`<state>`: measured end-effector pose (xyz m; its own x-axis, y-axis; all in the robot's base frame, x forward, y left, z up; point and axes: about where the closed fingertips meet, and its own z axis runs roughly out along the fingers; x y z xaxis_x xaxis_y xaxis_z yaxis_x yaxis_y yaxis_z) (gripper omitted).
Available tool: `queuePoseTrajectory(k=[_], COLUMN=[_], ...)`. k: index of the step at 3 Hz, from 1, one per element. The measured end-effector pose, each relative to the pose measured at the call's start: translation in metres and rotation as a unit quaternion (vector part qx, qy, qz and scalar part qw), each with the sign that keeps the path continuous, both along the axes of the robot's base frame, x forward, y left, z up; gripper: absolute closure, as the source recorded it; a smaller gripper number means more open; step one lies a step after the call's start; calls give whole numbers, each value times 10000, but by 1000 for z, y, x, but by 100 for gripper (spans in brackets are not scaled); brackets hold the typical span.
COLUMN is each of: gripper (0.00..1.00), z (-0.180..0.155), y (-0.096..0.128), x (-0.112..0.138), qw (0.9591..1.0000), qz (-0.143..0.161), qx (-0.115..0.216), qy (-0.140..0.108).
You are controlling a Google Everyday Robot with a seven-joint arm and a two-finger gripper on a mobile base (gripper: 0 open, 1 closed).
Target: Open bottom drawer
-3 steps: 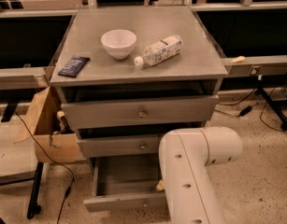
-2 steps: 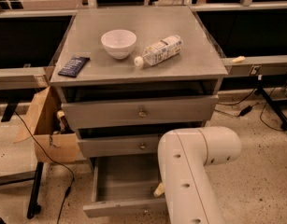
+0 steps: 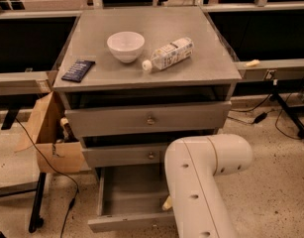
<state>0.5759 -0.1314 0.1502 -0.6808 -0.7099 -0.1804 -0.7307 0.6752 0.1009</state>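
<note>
Bottom drawer open, robot arm in front of it

The bottom drawer (image 3: 123, 224) stands open, far out from the grey cabinet, and its shallow grey box shows from above; its front is at the lower edge of the view. The white arm (image 3: 203, 182) reaches down over the right part of this drawer and hides most of the tool (image 3: 166, 203). Only a small pale piece of the tool shows, at the right side inside the drawer, so I cannot tell if it is open or closed, or if it holds something. Above are the middle drawer (image 3: 126, 155) and the top drawer (image 3: 146, 119), each with a small knob. On the worktop (image 3: 206, 71) are a white bowl (image 3: 126, 45), a bottle (image 3: 169, 54) lying on its side just beside it, and a dark packet (image 3: 78, 70) near the left edge. A cardboard box (image 3: 47, 133) stands to the left of the cabinet.
</note>
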Motion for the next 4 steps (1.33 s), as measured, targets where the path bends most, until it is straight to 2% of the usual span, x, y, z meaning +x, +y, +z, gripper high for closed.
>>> queuePoseTrajectory(k=[1, 3, 4], gripper=[26, 72, 95], z=[-1, -3, -2], y=[0, -8, -13], x=[1, -13, -22], qw=[10000, 9997, 9997], qz=[13, -131, 12], qx=[-7, -94, -185], qy=[-20, -205, -144])
